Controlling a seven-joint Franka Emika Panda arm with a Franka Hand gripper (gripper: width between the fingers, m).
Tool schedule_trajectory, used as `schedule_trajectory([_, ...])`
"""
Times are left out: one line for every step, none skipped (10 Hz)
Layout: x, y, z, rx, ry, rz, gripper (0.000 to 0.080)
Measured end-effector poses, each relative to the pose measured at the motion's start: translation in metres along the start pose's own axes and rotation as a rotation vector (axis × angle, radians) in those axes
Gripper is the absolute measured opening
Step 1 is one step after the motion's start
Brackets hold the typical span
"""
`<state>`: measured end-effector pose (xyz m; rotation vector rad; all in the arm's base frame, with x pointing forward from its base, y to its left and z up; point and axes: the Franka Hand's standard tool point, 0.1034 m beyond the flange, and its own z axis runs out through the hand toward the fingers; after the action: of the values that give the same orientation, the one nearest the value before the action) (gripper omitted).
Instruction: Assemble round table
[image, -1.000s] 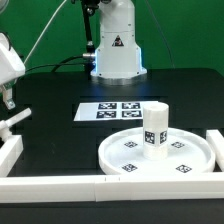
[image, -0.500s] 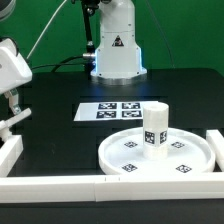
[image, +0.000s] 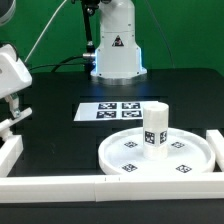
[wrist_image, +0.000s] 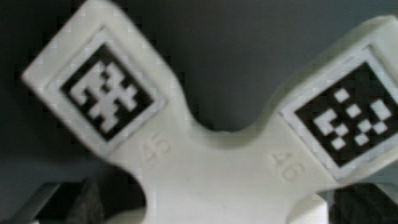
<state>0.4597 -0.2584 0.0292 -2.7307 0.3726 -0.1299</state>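
Gripper (image: 10, 104) jaws spread wide, nothing clamped. Cross-shaped foot (wrist_image: 210, 150) directly beneath gripper and close, two tagged arms filling wrist view. Round disc (image: 116, 150) well apart from gripper, toward exterior view's right. Cylinder leg (image: 155, 128) upright on disc. Marker board (image: 110, 111) flat on table, same side, nearer gripper than disc.

Leg (image: 155, 130) stands upright on the round disc (image: 112, 150), right about its middle. Behind the disc lies the marker board (image: 88, 112), and behind that, the robot base (image: 117, 50). Border bar (image: 50, 187) runs along the front. Cross-shaped foot (wrist_image: 199, 150) sits out at the exterior view's far left.
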Motion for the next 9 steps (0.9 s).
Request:
schedule_trajectory([-0.0010, 0.0007, 0.0018, 0.000, -0.003, 0.007, 0.0649])
schedule_trajectory([-0.0017, 0.0009, 0.0029, 0.000, -0.005, 0.007, 0.0649])
schedule_trajectory([-0.0014, -0.0001, 0.0034, 0.001, -0.006, 0.006, 0.0649])
schedule_trajectory([-0.0013, -0.0009, 0.0040, 0.001, -0.007, 0.004, 0.0649])
schedule_trajectory([-0.0014, -0.0012, 0.0046, 0.001, -0.007, 0.004, 0.0649])
schedule_trajectory([-0.0011, -0.0020, 0.0055, 0.001, -0.008, 0.002, 0.0649])
schedule_trajectory([-0.0008, -0.0030, 0.0073, -0.003, -0.008, -0.001, 0.0649])
schedule_trajectory([-0.0002, -0.0034, 0.0093, -0.008, -0.007, -0.003, 0.0649])
schedule_trajectory([-0.0003, -0.0038, 0.0100, -0.008, -0.008, -0.004, 0.0649])
